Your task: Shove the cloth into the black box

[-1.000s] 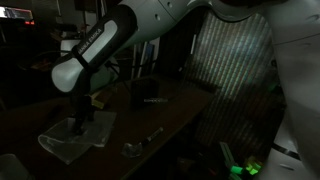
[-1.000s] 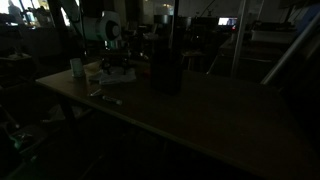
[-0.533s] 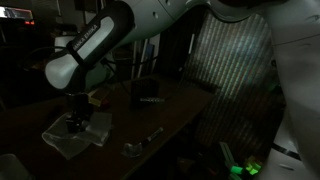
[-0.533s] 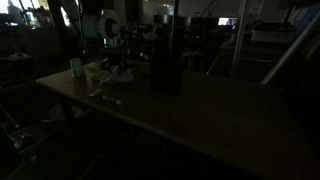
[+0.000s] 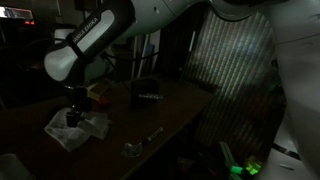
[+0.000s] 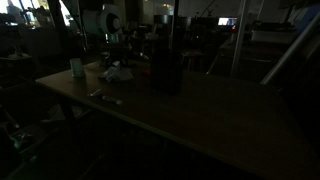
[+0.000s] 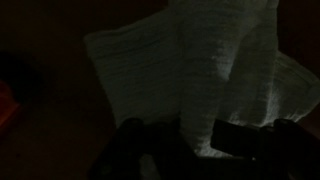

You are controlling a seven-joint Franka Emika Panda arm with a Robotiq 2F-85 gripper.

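The cloth is a pale wrinkled sheet on the dark table, gathered up into a peak under my gripper. In the wrist view the cloth fills the upper middle, and a fold of it runs down between the dark fingers of my gripper, which is shut on it. The black box stands further along the table, away from the gripper. In an exterior view the black box is a tall dark block to the right of the cloth and the gripper.
A small red object lies just behind the cloth and shows at the wrist view's left edge. A metallic utensil lies near the table's front edge. A small cup stands left of the cloth. The room is very dark.
The jaws have gone from open to shut on the cloth. The cloth, flat a second ago, is now bunched and pulled up in the middle, and the gripper has shifted slightly left.
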